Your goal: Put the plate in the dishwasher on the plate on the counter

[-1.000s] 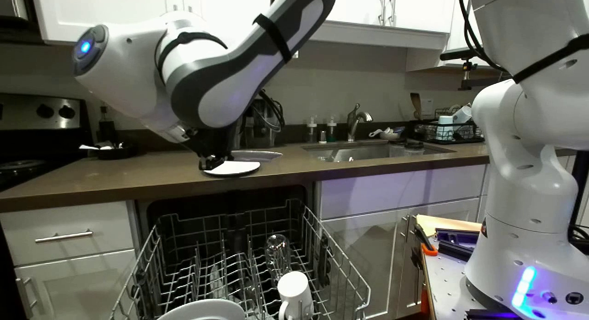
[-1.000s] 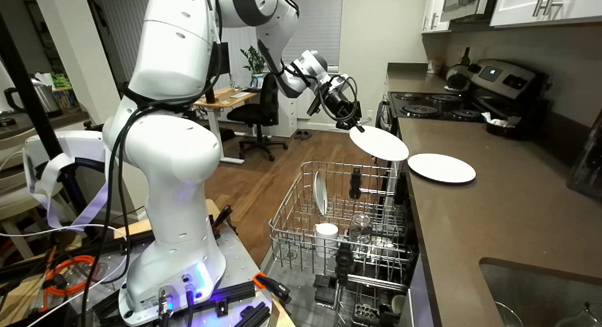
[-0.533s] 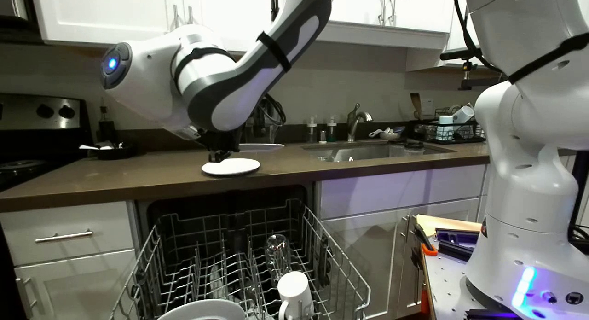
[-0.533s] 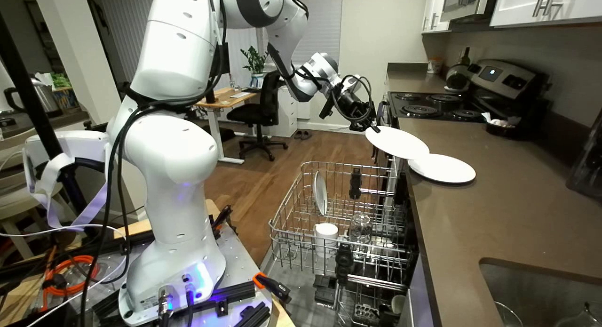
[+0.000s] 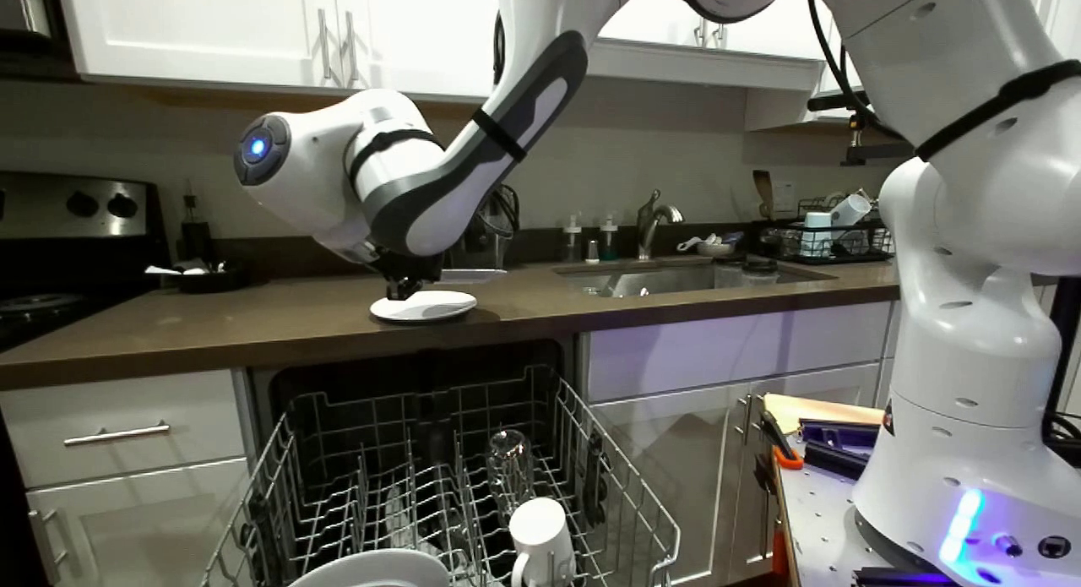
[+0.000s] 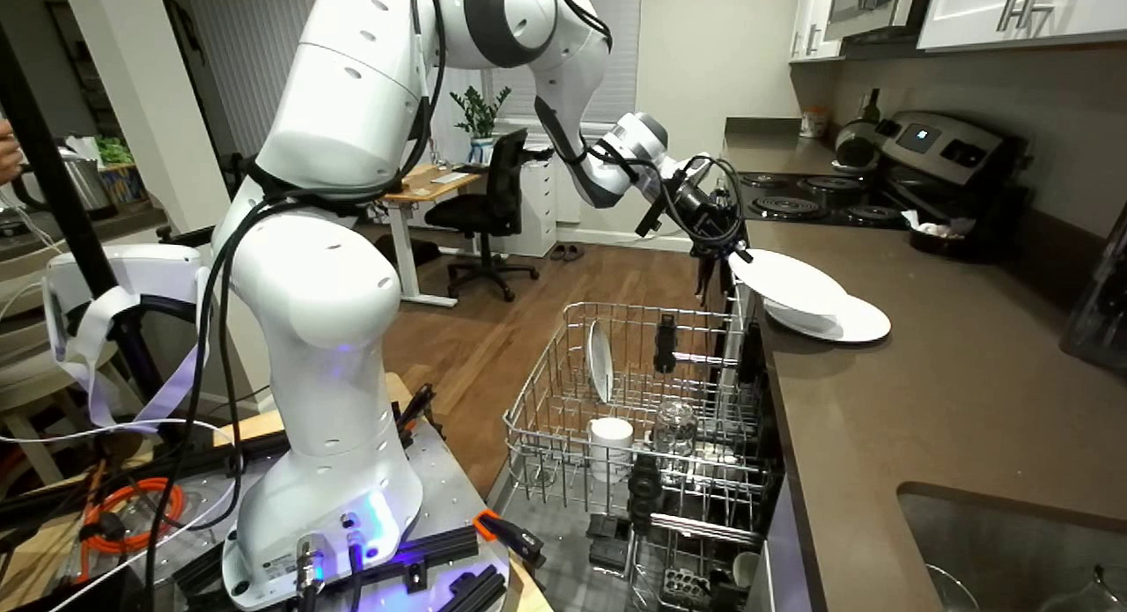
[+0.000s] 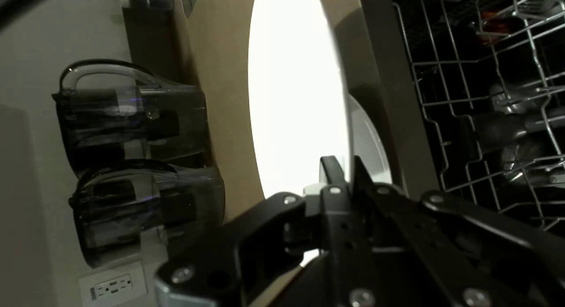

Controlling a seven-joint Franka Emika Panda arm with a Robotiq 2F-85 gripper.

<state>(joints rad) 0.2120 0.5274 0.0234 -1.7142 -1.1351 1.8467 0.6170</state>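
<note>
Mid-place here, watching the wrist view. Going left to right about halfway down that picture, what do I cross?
Wall → see-through pitcher → counter → held plate → part of the lower plate → the counter's front edge → dishwasher rack.

I can read no word, brand or number from where I stand. The stove display [image 6: 920,137] glows with what may be figures, too small to make out; the faint marking [image 6: 280,563] on the robot base [image 6: 299,511] is illegible.
</note>
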